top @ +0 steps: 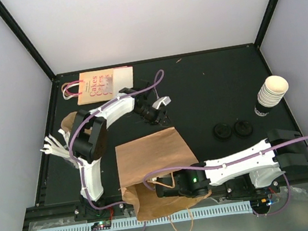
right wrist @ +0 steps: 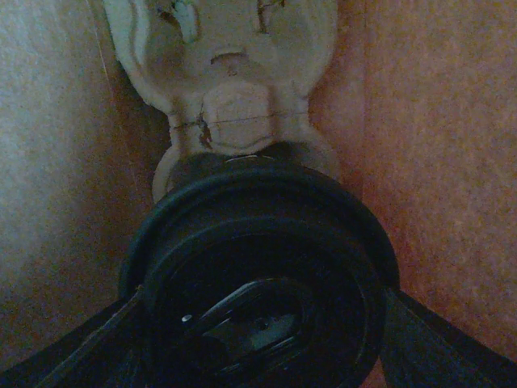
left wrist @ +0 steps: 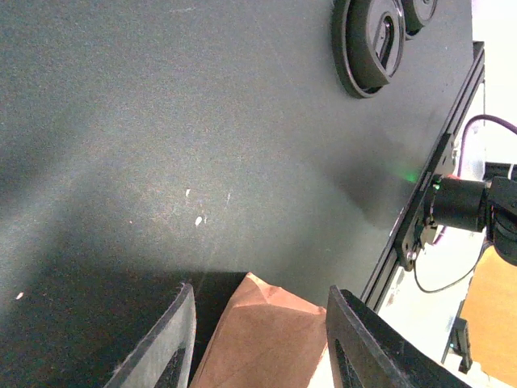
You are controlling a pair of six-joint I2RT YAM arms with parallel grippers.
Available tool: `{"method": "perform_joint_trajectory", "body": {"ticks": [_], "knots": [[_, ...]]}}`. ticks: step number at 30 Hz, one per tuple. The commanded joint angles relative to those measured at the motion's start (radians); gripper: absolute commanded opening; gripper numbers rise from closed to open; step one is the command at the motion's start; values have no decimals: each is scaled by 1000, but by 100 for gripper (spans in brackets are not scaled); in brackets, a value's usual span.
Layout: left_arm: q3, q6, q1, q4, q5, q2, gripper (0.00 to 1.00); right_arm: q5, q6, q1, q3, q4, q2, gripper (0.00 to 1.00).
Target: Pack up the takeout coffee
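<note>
The right gripper [right wrist: 258, 343] is sitting inside the mouth of the brown paper bag [top: 149, 157], which is lying flat by the near edge of the worktop, left of centre. Its fingers [right wrist: 73, 347] are clamping the takeout coffee [right wrist: 258, 267] from both sides. Only the black lid is showing, with the bag's paper walls on either side. A pale moulded pulp tray [right wrist: 234, 73] is lying in the bag just beyond the lid.

The left gripper [left wrist: 262, 295] is hovering over the bag's far corner near the middle of the worktop. Its fingers [left wrist: 174, 347] are standing wide apart and holding nothing.

Two loose black lids [top: 223, 131] are lying right of centre. A stack of lidless cups [top: 271, 94] is standing by the right edge.
</note>
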Motion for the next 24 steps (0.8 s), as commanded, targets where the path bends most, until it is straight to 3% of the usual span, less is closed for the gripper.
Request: {"method": "perform_joint_trajectory", "body": {"ticks": [1, 8, 24], "knots": [[-28, 25, -20, -33, 25, 26, 47, -49, 9, -23, -29, -76, 35, 52], [-42, 22, -19, -29, 31, 27, 47, -43, -2, -24, -44, -48, 57, 52], [-47, 10, -19, -24, 39, 27, 47, -202, 14, -25, -38, -68, 85, 52]]}}
